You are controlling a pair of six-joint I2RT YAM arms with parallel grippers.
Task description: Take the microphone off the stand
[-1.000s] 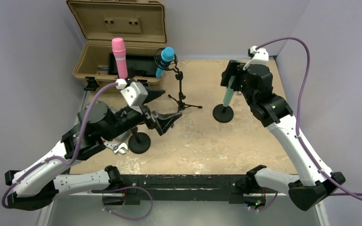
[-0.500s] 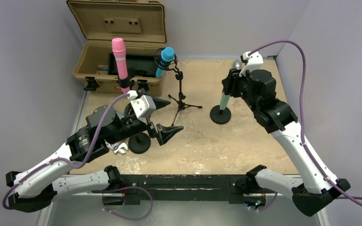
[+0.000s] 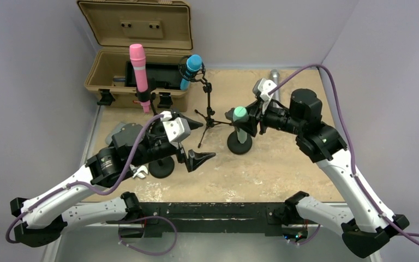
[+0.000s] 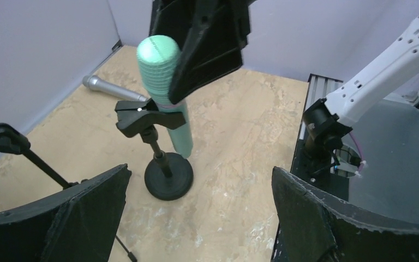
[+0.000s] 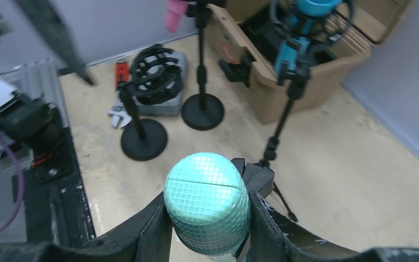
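Note:
A green microphone (image 3: 240, 114) sits in the black clip (image 4: 147, 114) of a short stand with a round base (image 3: 239, 143). My right gripper (image 3: 249, 121) is shut on the microphone just below its mesh head (image 5: 207, 199), one finger (image 5: 153, 229) on each side. In the left wrist view the microphone (image 4: 177, 131) is still in the clip and the base (image 4: 168, 177) rests on the table. My left gripper (image 3: 196, 141) is open and empty, left of the stand and pointing at it, its fingers (image 4: 60, 218) spread wide.
A pink microphone (image 3: 137, 65) and a blue microphone (image 3: 192, 68) stand on their own stands by the open tan case (image 3: 136, 49). A silver microphone (image 3: 274, 73) lies at the back. Another stand base (image 3: 161, 166) and a wrench (image 3: 136, 172) lie under my left arm.
My right gripper has swung left and nearer, pulling the green microphone and its stand along. My left arm has moved lower, gripper still open.

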